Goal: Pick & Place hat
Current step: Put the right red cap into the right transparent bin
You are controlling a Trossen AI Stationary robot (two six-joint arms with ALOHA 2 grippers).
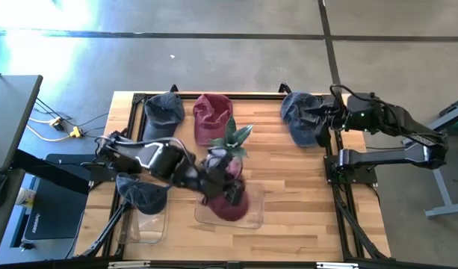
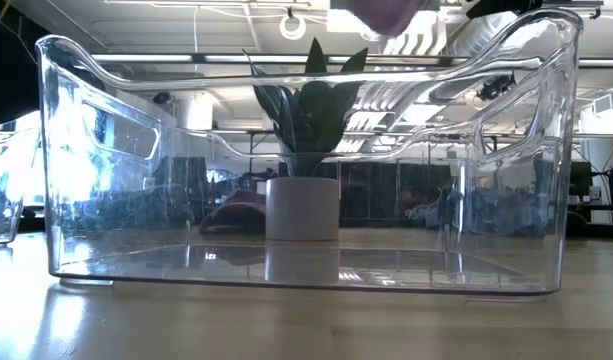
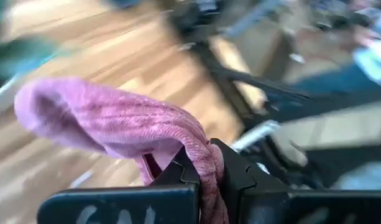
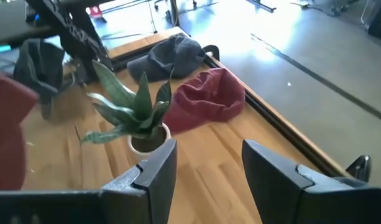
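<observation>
My left gripper [image 1: 227, 185] [image 3: 209, 171] is over the middle of the table's near half, shut on a maroon corduroy hat [image 1: 233, 205] [image 3: 109, 118]. The hat hangs over a clear plastic bin [image 1: 255, 218] [image 2: 86, 180]; in the low view only a bit of it [image 2: 386, 12] shows, above the bin's rim. My right gripper [image 1: 323, 119] [image 4: 209, 162] waits open at the table's far right, by a blue hat [image 1: 299, 116] lying on the table. My left gripper pinches a bunched fold of the maroon hat [image 3: 210, 163] between its two fingers. The rest of the hat spreads out past the fingertips, slack and lifted clear, above the bin.
A potted plant [image 1: 230, 143] [image 4: 137, 118] stands just beyond the bin. A second maroon hat [image 1: 212, 116] [image 4: 206, 99] and a blue hat [image 1: 163, 110] [image 4: 168, 56] lie along the far edge. At near left, a dark blue hat [image 1: 143, 193] sits on another clear bin [image 1: 150, 224].
</observation>
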